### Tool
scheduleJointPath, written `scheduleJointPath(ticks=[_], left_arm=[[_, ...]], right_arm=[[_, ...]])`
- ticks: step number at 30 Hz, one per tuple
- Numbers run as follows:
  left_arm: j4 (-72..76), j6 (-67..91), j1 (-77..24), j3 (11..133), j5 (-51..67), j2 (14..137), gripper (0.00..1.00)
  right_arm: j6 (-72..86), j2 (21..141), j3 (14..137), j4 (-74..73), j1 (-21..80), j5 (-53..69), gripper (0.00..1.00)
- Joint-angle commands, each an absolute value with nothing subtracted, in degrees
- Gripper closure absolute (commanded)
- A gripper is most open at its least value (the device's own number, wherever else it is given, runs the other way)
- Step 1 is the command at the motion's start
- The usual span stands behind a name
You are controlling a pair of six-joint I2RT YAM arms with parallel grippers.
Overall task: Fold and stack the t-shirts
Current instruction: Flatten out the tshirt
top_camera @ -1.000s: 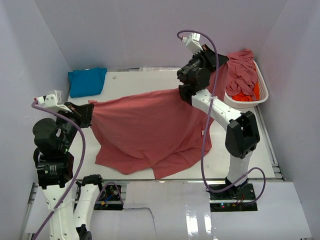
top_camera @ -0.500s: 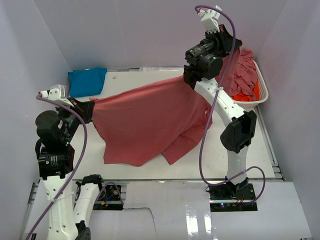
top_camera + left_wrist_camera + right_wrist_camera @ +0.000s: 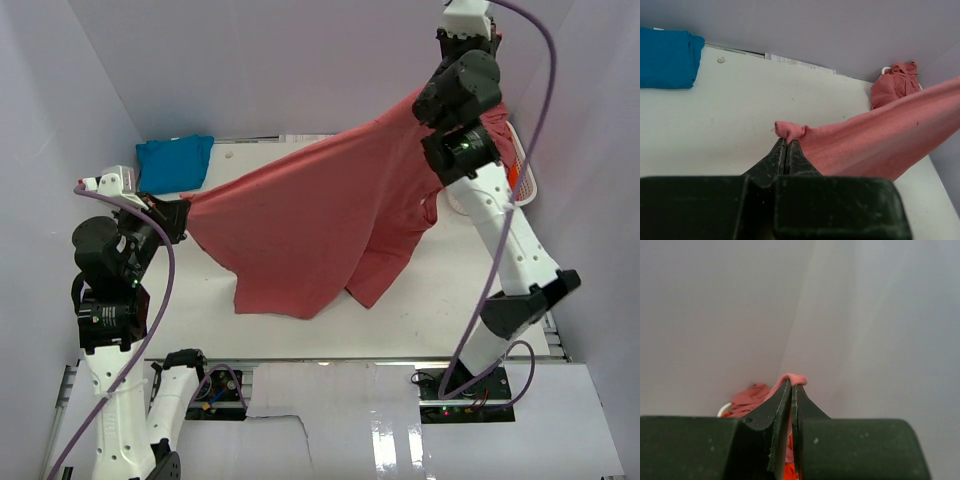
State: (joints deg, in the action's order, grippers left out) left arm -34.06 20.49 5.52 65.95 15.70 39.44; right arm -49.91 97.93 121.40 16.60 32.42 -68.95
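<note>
From where I stand, both arms are built alike: white moulded links joined by chunky black motor housings. The left arm (image 3: 105,320) has a lilac cable (image 3: 168,290) running loose from its white wrist cap down towards the base. The right arm (image 3: 505,235) trails a matching lilac cable (image 3: 552,55) from its top to its black base plate. Up close, the left gripper (image 3: 787,143) has matte black fingers that taper to thin tips and are lightly scuffed. The right gripper (image 3: 791,384) looks the same, flecked with pale specks.
</note>
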Motion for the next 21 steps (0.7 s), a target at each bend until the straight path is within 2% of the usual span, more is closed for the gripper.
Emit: scheduleJointPath(ticks=[1, 4, 7, 11, 16, 21], left_arm=[[-32.1, 20.9, 5.8, 65.4, 14.9, 39.1, 1.00], [-32.0, 21.0, 5.8, 65.4, 14.4, 39.3, 1.00], [-32.0, 21.1, 5.8, 66.0, 14.6, 39.6, 1.00], [-32.0, 21.3, 5.8, 65.8, 14.7, 39.4, 1.00], [-32.3, 21.3, 5.8, 65.0, 14.6, 38.8, 1.00], [-33.2, 20.5, 5.8, 65.1, 14.6, 38.7, 1.00]], right_arm=[[-23.1, 91.3, 119.0, -10.0, 30.5, -51.3, 0.92], [-15.5, 88.8, 115.4, -16.0, 26.6, -39.3, 0.92], [-2.2, 86.4, 113.5, -23.1, 16.2, -16.5, 0.92], [4.3, 83.4, 107.7, -23.5, 8.2, -1.1, 0.92], [5.0, 78.7, 103.2, -23.6, 7.0, 1.5, 0.92], [3.9, 76.8, 105.9, -27.3, 5.8, 0.4, 0.92]])
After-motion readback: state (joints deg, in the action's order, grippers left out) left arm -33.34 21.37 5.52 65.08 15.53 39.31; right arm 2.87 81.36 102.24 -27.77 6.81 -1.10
